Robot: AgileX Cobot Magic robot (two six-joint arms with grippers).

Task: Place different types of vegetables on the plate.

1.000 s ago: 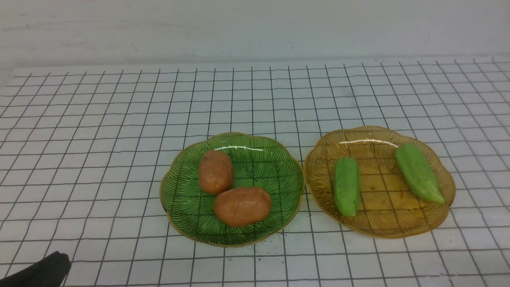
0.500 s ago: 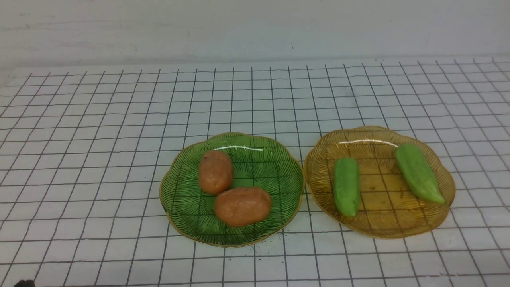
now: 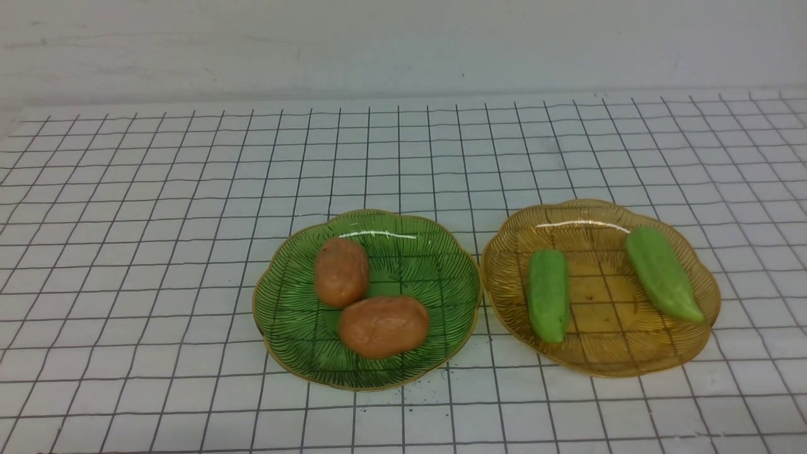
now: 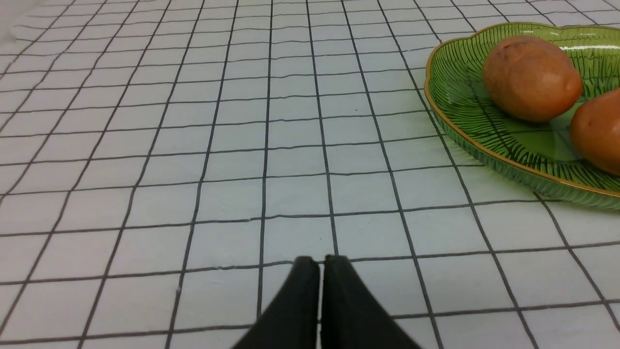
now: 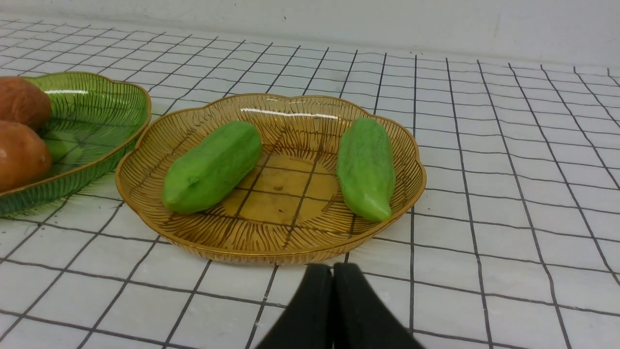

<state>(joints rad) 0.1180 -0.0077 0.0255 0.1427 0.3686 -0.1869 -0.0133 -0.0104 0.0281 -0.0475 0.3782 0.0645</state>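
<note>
Potatoes point(image 3: 369, 299), both of them, lie on the green plate point(image 3: 441, 252), and the two green gourds point(image 3: 548, 295) lie on the amber plate point(image 3: 592, 217) to its right. My left claw point(image 4: 319, 264) has drawn back out of the front view's near-left corner; it and my right claw point(image 5: 333, 271) are clenched on nothing, so I judge the sorting finished.

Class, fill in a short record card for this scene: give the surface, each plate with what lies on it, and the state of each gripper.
surface: white cloth with black grid
green plate: two orange-brown potatoes, touching each other
amber plate: two light-green vegetables, lying apart
left gripper: fingers shut, holding nothing, over bare cloth
right gripper: fingers shut, holding nothing, just short of the amber plate's rim
sorting: each plate holds one type only
</note>
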